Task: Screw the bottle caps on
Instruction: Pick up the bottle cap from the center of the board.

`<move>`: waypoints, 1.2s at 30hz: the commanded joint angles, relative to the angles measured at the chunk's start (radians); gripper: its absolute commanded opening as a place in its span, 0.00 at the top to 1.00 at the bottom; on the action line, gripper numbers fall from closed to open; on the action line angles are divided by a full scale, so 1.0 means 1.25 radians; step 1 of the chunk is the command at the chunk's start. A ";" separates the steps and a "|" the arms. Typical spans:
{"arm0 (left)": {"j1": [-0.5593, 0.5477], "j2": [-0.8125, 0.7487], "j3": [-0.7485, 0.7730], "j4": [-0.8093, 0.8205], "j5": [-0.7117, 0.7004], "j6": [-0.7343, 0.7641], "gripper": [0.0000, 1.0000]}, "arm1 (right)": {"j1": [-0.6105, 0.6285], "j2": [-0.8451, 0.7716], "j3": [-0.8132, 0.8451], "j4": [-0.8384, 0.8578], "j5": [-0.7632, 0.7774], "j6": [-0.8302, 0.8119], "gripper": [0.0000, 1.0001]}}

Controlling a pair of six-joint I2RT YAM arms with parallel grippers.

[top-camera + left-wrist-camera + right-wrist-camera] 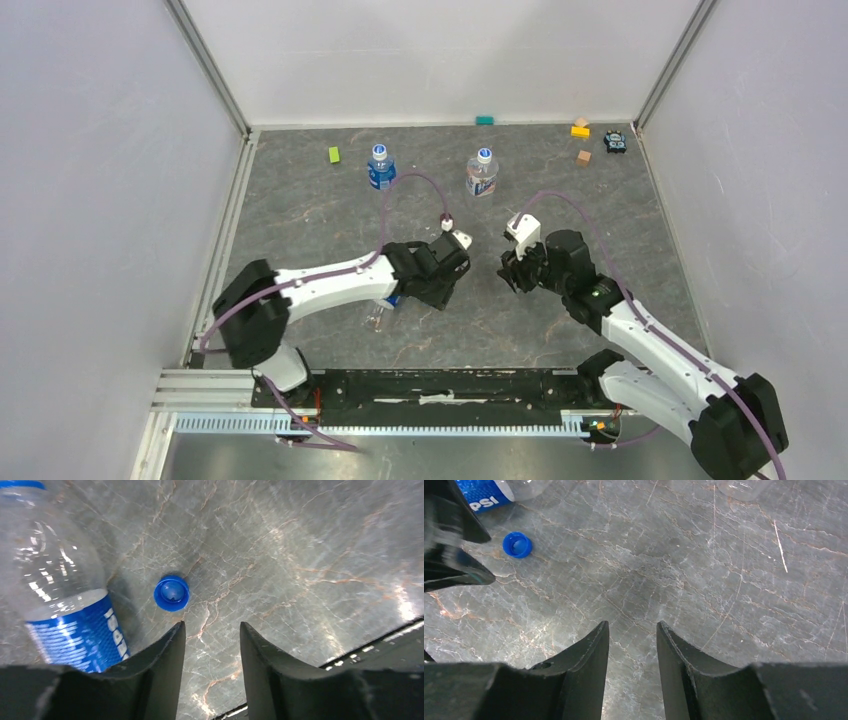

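Left gripper (211,627): fingers moderately apart, nothing between them, tips low over the table (310,555). We note one loose blue cap (171,593) lying open side up on the table, just beyond the left fingertips. It is close to the near bottle (65,595) but not touching it. In the top view that bottle is mostly hidden under the left arm.

Right gripper (632,625): fingers a narrow gap apart, empty, over bare table, with the cap off to its left.

Back-left bottle (380,167) and back-right bottle (482,172) stand upright, apart, each apparently capped.
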 commanded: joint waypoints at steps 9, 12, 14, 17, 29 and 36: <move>0.000 0.119 0.041 0.028 -0.050 -0.004 0.57 | -0.013 -0.033 -0.002 -0.029 0.053 -0.036 0.55; -0.001 0.133 0.044 0.028 -0.050 -0.003 0.57 | -0.013 -0.035 0.003 -0.034 0.057 -0.038 0.53; 0.000 0.143 0.044 0.028 -0.049 0.000 0.57 | -0.013 -0.038 0.006 -0.037 0.063 -0.040 0.50; 0.002 0.156 0.044 0.028 -0.049 0.003 0.59 | -0.015 -0.042 0.009 -0.041 0.070 -0.041 0.47; 0.007 0.180 0.043 0.028 -0.063 0.010 0.64 | -0.015 -0.051 0.011 -0.045 0.075 -0.042 0.41; 0.008 0.193 0.044 0.029 -0.067 0.018 0.79 | -0.015 -0.054 0.008 -0.044 0.069 -0.040 0.35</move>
